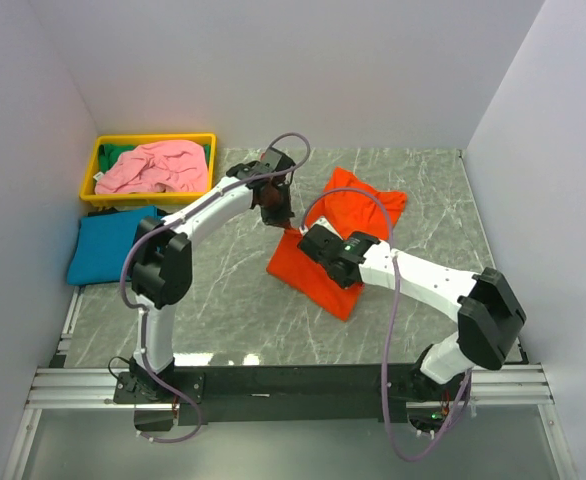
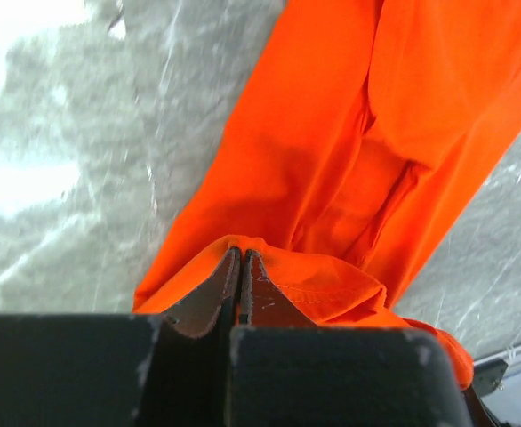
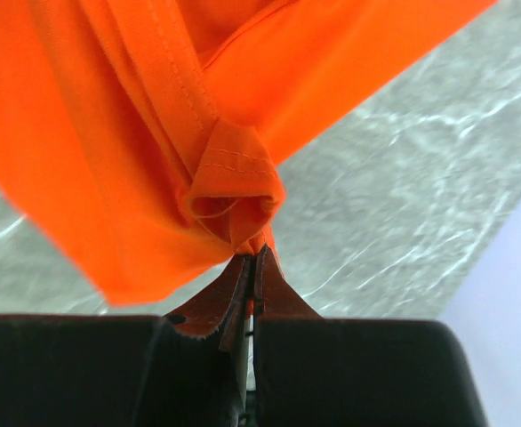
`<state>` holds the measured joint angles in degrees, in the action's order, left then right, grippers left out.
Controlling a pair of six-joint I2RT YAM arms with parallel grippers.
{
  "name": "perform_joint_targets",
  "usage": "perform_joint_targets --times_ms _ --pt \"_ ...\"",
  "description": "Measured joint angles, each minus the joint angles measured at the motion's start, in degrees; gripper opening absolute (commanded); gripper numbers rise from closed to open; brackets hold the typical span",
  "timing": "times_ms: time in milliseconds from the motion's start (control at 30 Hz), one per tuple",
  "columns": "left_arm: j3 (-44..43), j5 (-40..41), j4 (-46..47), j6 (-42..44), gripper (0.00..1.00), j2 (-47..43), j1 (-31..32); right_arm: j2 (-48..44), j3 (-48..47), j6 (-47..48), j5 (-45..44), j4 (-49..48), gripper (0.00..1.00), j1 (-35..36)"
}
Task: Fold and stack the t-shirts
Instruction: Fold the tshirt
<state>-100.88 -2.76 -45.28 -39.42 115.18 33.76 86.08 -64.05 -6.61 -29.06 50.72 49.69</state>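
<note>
Clenched tight on bunched edges of the orange t-shirt [image 1: 358, 205], left gripper [image 2: 241, 256] and right gripper [image 3: 253, 260] alike, well right of the yellow tray [image 1: 153, 138] holding the pink t-shirt [image 1: 158, 165], teal t-shirt [image 1: 108, 245] just nearside of it.

**Yellow tray** [image 1: 88, 178]: a rectangular plastic bin with raised walls, standing at the far left corner of the table [image 1: 233, 300], one long side towards the back wall [image 1: 293, 70]. Green fabric [image 1: 121, 153] shows inside the tray at its far corners. The table, grey with pale stone-like veins, spreads to the right of the tray and nearer than it. One side wall [image 1: 23, 150] stands just left of the tray, the other [image 1: 553, 150] well to its right. Aluminium rails [image 1: 73, 385] run along the table edge farthest from the tray.
</note>
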Motion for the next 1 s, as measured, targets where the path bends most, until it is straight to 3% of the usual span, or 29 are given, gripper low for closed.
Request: perform_joint_targets --times_ms 667,1000 --pt "-1.86 0.9 9.73 1.31 0.01 8.13 -0.9 12.04 1.6 8.72 -11.41 -15.19 0.0 -4.55" --pt "1.33 1.09 15.93 1.29 0.01 8.02 -1.07 12.35 3.69 9.14 -13.4 -19.02 0.0 -6.32"
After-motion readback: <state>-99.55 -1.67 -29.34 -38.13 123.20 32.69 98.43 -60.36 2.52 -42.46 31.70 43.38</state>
